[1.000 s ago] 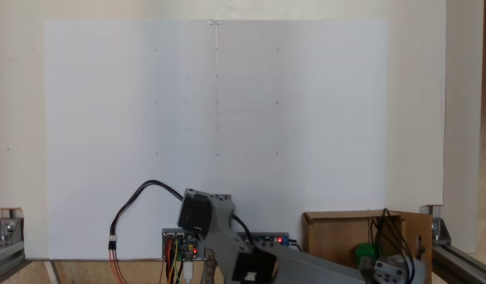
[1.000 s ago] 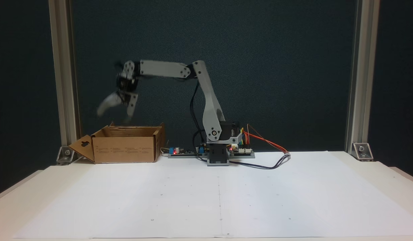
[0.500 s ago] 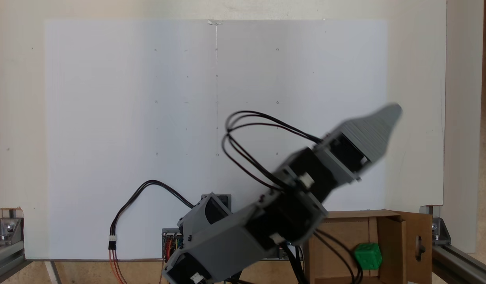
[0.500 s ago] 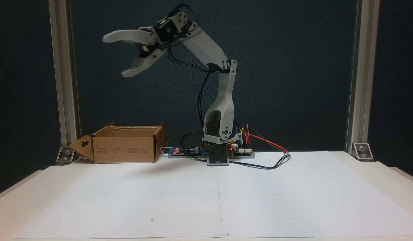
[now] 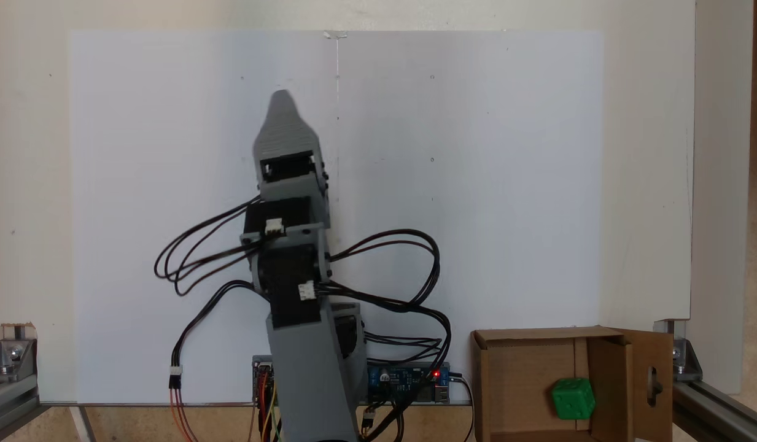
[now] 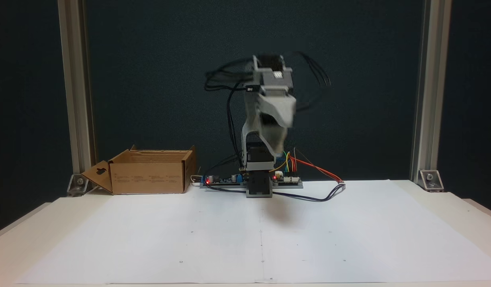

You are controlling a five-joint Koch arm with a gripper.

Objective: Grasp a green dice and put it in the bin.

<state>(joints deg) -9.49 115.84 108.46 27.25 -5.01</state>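
Green dice (image 5: 573,399) — lying inside the cardboard bin (image 5: 519,368), unchanged from half a second ago. Gripper (image 6: 279,127) — swung away from the bin side to above the white paper sheet (image 5: 476,184); blurred, jaws seemingly apart, but I cannot tell.

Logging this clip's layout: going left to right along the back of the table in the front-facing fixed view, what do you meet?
Slotted flap → the bin → arm base, with the blurred hand above it → orange wires → corner bracket.
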